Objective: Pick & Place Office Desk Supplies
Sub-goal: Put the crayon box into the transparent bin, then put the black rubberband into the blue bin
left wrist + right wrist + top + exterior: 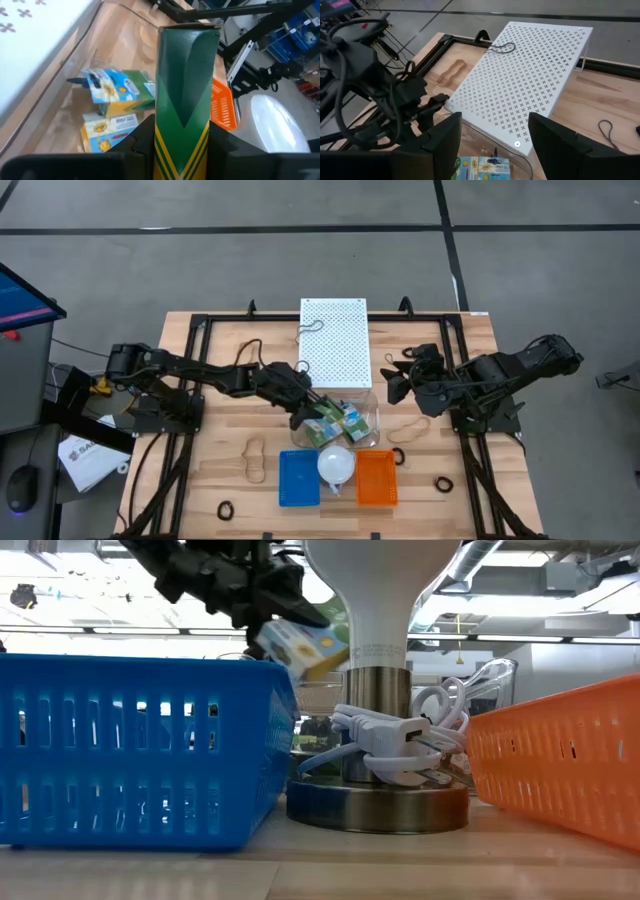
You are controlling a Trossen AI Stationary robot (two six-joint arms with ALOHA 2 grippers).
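The high view looks straight down on the whole worktop, well above it. The low view sits at worktop height, very near the blue basket, lamp base and orange basket, facing level into the room. The left wrist view looks close along a green-and-yellow crayon box toward the orange basket at 3 o'clock. The right wrist view faces the white perforated panel at 12 o'clock. The high and right wrist views share that panel; the high and low views share both baskets.
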